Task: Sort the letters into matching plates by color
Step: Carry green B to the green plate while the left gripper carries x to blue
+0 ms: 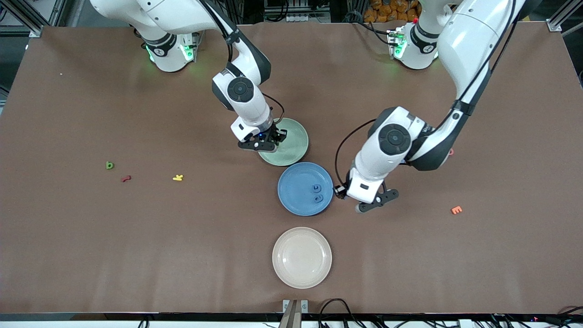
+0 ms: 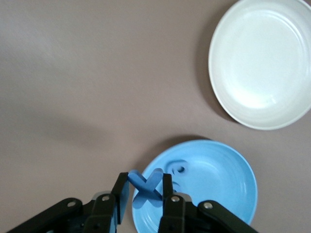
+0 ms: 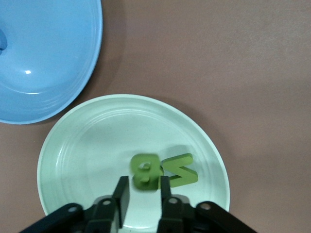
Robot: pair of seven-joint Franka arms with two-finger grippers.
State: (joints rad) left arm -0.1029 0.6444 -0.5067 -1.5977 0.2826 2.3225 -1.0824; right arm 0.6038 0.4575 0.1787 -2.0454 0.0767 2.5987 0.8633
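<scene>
Cream plate (image 1: 301, 257) sits nearest the camera, nothing in it. Next up, blue plate (image 1: 305, 188) with two blue letters (image 1: 317, 192) in it, shapes unclear. Mint plate (image 1: 286, 141) is farthest, touching or nearly touching the blue plate's rim.

No brand text readable. Readable letter shapes: green "Z" (image 3: 179, 171) flat in the mint plate, green "B" (image 3: 144, 171) blurred just off the right gripper's (image 3: 145, 188) tips, fingers slightly apart, can't tell if it's gripped. Left gripper (image 2: 145, 190) over the blue plate's edge toward the left arm's end, clamped on a blue "X" (image 2: 146, 186).

Strays on the table: green "b" (image 1: 109, 165), dark red piece (image 1: 125, 178), yellow piece (image 1: 178, 177) toward the right arm's end; orange "E" (image 1: 456, 210) toward the left arm's end.

Surface: matte brown tabletop (image 1: 136, 250). Cables along the near edge, aluminium framing at the corners.
</scene>
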